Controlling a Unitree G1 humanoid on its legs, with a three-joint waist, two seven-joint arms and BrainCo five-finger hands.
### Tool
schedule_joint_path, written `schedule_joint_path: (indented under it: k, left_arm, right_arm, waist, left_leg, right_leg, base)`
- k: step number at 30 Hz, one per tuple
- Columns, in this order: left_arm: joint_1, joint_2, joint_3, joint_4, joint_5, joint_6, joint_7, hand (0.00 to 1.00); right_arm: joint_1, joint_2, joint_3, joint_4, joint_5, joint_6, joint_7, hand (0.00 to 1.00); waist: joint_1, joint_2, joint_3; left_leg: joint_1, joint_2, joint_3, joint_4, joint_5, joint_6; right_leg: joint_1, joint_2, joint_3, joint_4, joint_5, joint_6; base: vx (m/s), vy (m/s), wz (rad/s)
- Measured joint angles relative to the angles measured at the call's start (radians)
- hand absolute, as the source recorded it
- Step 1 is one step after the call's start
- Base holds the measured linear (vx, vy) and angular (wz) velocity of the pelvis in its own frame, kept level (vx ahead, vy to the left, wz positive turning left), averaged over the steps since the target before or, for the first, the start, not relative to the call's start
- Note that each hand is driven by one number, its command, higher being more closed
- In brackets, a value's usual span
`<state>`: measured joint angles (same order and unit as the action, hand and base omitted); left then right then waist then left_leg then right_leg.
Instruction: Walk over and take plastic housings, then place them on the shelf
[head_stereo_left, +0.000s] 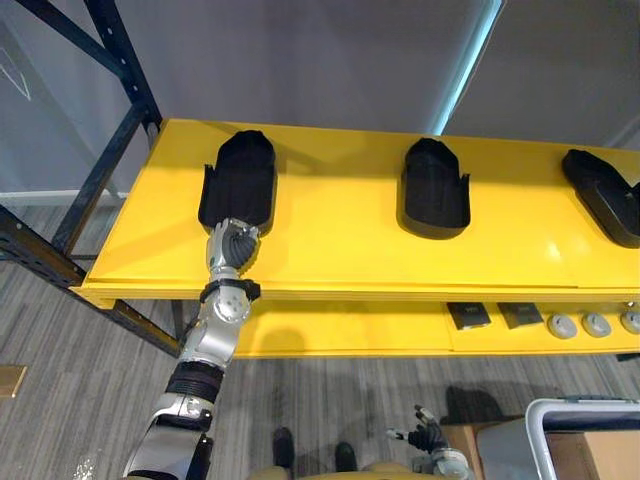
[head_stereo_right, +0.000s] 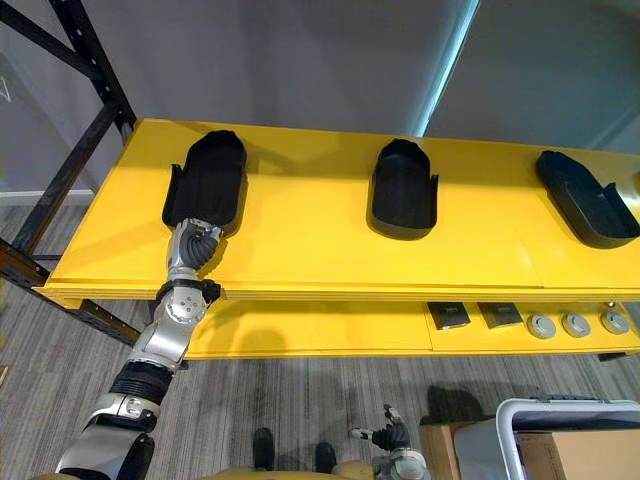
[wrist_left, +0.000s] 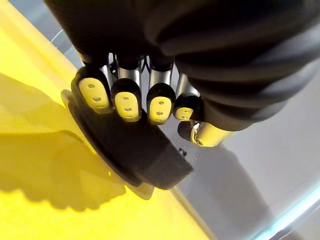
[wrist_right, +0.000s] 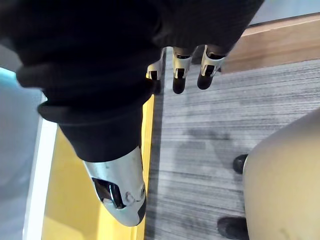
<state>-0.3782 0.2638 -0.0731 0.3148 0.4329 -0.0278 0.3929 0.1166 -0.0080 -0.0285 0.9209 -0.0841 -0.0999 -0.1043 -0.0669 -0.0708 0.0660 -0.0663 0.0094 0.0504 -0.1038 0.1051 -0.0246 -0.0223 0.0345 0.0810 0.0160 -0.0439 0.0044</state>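
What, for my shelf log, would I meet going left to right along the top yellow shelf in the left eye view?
left housing → middle housing → right housing

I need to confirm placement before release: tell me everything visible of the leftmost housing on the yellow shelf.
The leftmost housing is a matte black plastic shell, rounded at its far end, with a single short tab on its left side, hollow side up inside a raised rim. It lies lengthwise front to back near the left end of the yellow top shelf. The left hand is at its near end, fingers curled over that edge; whether it sits fully flat is unclear.
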Motion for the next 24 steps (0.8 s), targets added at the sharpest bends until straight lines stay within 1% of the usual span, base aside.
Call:
schedule_joint_path:
  k: [1, 2, 3, 4, 6, 7, 8, 9, 10, 11, 13, 14, 15, 16, 18, 19, 20, 21, 22, 24]
  left_arm:
    - [0.017, 0.000, 0.000, -0.084, -0.004, -0.009, 0.001, 1.00]
    - [0.023, 0.000, -0.001, -0.123, -0.006, -0.017, 0.001, 1.00]
    - [0.051, 0.000, 0.002, -0.241, -0.010, -0.033, 0.002, 1.00]
    - [0.064, -0.001, 0.003, -0.287, -0.011, -0.045, 0.003, 1.00]
    - [0.135, -0.007, 0.030, -0.440, -0.012, -0.089, 0.003, 1.00]
    - [0.189, -0.013, 0.067, -0.510, -0.031, -0.110, 0.003, 1.00]
    - [0.218, -0.018, 0.090, -0.542, -0.044, -0.117, 0.002, 1.00]
    - [0.288, -0.030, 0.146, -0.608, -0.080, -0.126, 0.001, 1.00]
    - [0.324, -0.037, 0.175, -0.639, -0.094, -0.131, 0.001, 1.00]
    - [0.405, -0.059, 0.241, -0.710, -0.135, -0.138, -0.001, 1.00]
    - [0.483, -0.089, 0.315, -0.753, -0.195, -0.153, 0.001, 1.00]
    - [0.525, -0.107, 0.356, -0.755, -0.221, -0.158, 0.002, 1.00]
    - [0.549, -0.112, 0.374, -0.754, -0.232, -0.158, 0.003, 1.00]
    - [0.600, -0.125, 0.412, -0.752, -0.275, -0.158, 0.001, 1.00]
    - [0.667, -0.146, 0.454, -0.713, -0.326, -0.157, -0.006, 1.00]
    - [0.701, -0.155, 0.468, -0.662, -0.356, -0.153, -0.026, 1.00]
    - [0.714, -0.159, 0.473, -0.630, -0.383, -0.151, -0.046, 1.00]
    - [0.726, -0.168, 0.477, -0.546, -0.423, -0.151, -0.071, 0.00]
    - [0.731, -0.182, 0.477, -0.430, -0.465, -0.141, -0.103, 0.00]
    - [0.731, -0.200, 0.477, -0.310, -0.476, -0.125, -0.129, 0.00]
  right_arm:
    - [0.000, 0.000, 0.000, 0.001, 0.000, 0.000, 0.000, 0.00]
    - [0.000, 0.000, 0.000, 0.002, 0.001, 0.000, 0.000, 0.00]
    - [0.000, 0.000, 0.000, 0.003, 0.002, 0.000, 0.000, 0.00]
    - [0.000, 0.000, 0.000, 0.004, 0.003, 0.000, -0.001, 0.00]
    - [0.000, -0.002, -0.002, 0.012, 0.004, 0.001, -0.001, 0.00]
    - [-0.001, -0.002, -0.004, 0.017, 0.005, 0.001, -0.001, 0.00]
    - [-0.002, -0.001, -0.006, 0.019, 0.005, 0.001, -0.001, 0.00]
    - [-0.002, -0.001, -0.011, 0.021, 0.004, 0.001, -0.001, 0.00]
    - [-0.002, -0.001, -0.013, 0.023, 0.004, 0.001, -0.001, 0.00]
    - [0.000, -0.001, -0.016, 0.025, 0.003, 0.004, -0.001, 0.00]
    - [0.007, 0.001, -0.036, 0.025, 0.004, 0.022, -0.001, 0.00]
    - [0.013, -0.002, -0.038, 0.021, 0.003, 0.032, -0.001, 0.00]
    - [0.018, -0.002, -0.038, 0.013, 0.003, 0.035, -0.001, 0.00]
    - [0.026, 0.001, -0.035, -0.008, 0.002, 0.039, 0.000, 0.00]
    - [0.029, 0.002, -0.032, -0.043, -0.001, 0.043, 0.000, 0.00]
    - [0.033, 0.001, -0.032, -0.055, -0.005, 0.044, 0.000, 0.00]
    - [0.035, 0.001, -0.032, -0.061, -0.006, 0.047, 0.001, 0.00]
    - [0.041, 0.001, -0.032, -0.078, -0.008, 0.055, 0.001, 0.00]
    - [0.042, 0.002, -0.032, -0.091, -0.010, 0.065, 0.004, 0.00]
    - [0.042, 0.003, -0.032, -0.099, -0.015, 0.068, 0.009, 0.00]
  waist:
    - [0.003, 0.000, 0.000]
    - [0.005, 0.000, 0.000]
    - [0.006, 0.000, 0.000]
    - [0.009, 0.000, 0.000]
    - [0.023, 0.001, 0.000]
    - [0.027, 0.001, 0.000]
    - [0.029, 0.001, 0.000]
    - [0.031, 0.001, 0.001]
    - [0.033, 0.001, 0.001]
    - [0.045, 0.001, 0.001]
    - [0.065, 0.003, 0.002]
    - [0.084, 0.005, 0.003]
    - [0.086, 0.005, 0.003]
    - [0.089, 0.008, 0.003]
    - [0.090, 0.009, 0.002]
    - [0.091, 0.011, -0.003]
    - [0.092, 0.011, -0.007]
    - [0.105, 0.014, -0.010]
    - [0.110, 0.013, -0.012]
    - [0.112, 0.011, -0.013]
  left_leg:
    - [0.000, -0.002, -0.006, 0.000, 0.000, 0.000]
    - [0.000, -0.003, -0.009, 0.000, 0.000, 0.000]
    - [-0.001, -0.006, -0.016, 0.000, 0.000, 0.000]
    - [-0.002, -0.006, -0.018, 0.001, 0.000, 0.000]
    - [-0.004, -0.008, -0.018, 0.006, 0.005, 0.007]
    - [-0.002, -0.008, -0.019, 0.007, 0.005, 0.007]
    - [0.000, -0.009, -0.020, 0.007, 0.005, 0.007]
    - [0.006, -0.009, -0.020, 0.007, 0.005, 0.007]
    - [0.008, -0.008, -0.020, 0.007, 0.005, 0.007]
    - [0.011, -0.008, -0.022, 0.007, 0.004, 0.007]
    - [0.021, -0.006, -0.023, 0.007, -0.005, 0.008]
    - [0.030, -0.005, -0.023, 0.007, -0.011, 0.011]
    - [0.032, -0.005, -0.022, 0.007, -0.014, 0.015]
    - [0.036, -0.005, -0.022, 0.007, -0.014, 0.015]
    - [0.037, -0.007, -0.017, 0.007, -0.014, 0.015]
    - [0.038, -0.007, -0.011, 0.007, -0.014, 0.015]
    - [0.039, -0.007, -0.005, 0.007, -0.014, 0.015]
    - [0.041, -0.006, 0.008, 0.007, -0.014, 0.015]
    - [0.035, -0.008, 0.013, 0.026, -0.021, 0.024]
    - [0.022, -0.011, 0.014, 0.065, -0.040, 0.035]
  right_leg:
    - [0.002, -0.001, -0.005, 0.000, -0.001, 0.001]
    - [0.003, -0.002, -0.008, 0.000, -0.001, 0.001]
    - [0.004, -0.004, -0.013, 0.001, -0.002, 0.001]
    - [0.004, -0.005, -0.014, 0.001, -0.002, 0.001]
    - [0.008, -0.006, -0.014, 0.002, -0.002, 0.001]
    - [0.011, -0.006, -0.015, 0.002, -0.002, 0.001]
    - [0.014, -0.006, -0.016, 0.002, -0.002, 0.001]
    - [0.021, -0.006, -0.016, 0.002, -0.002, 0.001]
    - [0.023, -0.005, -0.016, 0.002, -0.002, 0.001]
    - [0.027, -0.005, -0.016, 0.002, -0.002, 0.001]
    - [0.037, -0.003, -0.018, 0.002, -0.002, 0.000]
    - [0.046, -0.004, -0.020, 0.004, -0.002, 0.000]
    - [0.049, -0.004, -0.022, 0.004, -0.003, -0.001]
    - [0.052, -0.005, -0.025, 0.007, -0.006, -0.003]
    - [0.052, -0.006, -0.026, 0.017, -0.015, 0.001]
    - [0.051, -0.008, -0.028, 0.018, -0.021, 0.009]
    - [0.051, -0.010, -0.029, 0.018, -0.021, 0.009]
    - [0.051, -0.012, -0.029, 0.019, -0.022, 0.010]
    - [0.052, -0.015, -0.030, 0.023, -0.024, 0.014]
    - [0.052, -0.021, -0.036, 0.032, -0.029, 0.022]
  base:
    - [0.00, -0.004, 0.12]
    - [0.00, -0.002, 0.16]
    - [0.01, -0.001, 0.12]
    - [0.02, -0.002, 0.09]
    - [0.04, -0.006, 0.01]
    - [0.05, -0.009, 0.03]
    - [0.03, -0.013, 0.04]
    - [0.00, 0.000, 0.00]
    - [0.00, 0.000, 0.00]
    - [0.00, 0.000, 0.00]
    - [-0.02, -0.011, 0.04]
    - [-0.02, -0.004, 0.06]
    - [-0.05, -0.004, 0.08]
    - [-0.04, -0.002, 0.06]
    - [-0.05, -0.004, 0.03]
    - [-0.04, -0.002, 0.02]
    - [0.00, 0.000, 0.00]
    - [0.00, 0.005, -0.04]
    - [0.00, 0.000, 0.00]
    - [0.00, 0.000, 0.00]
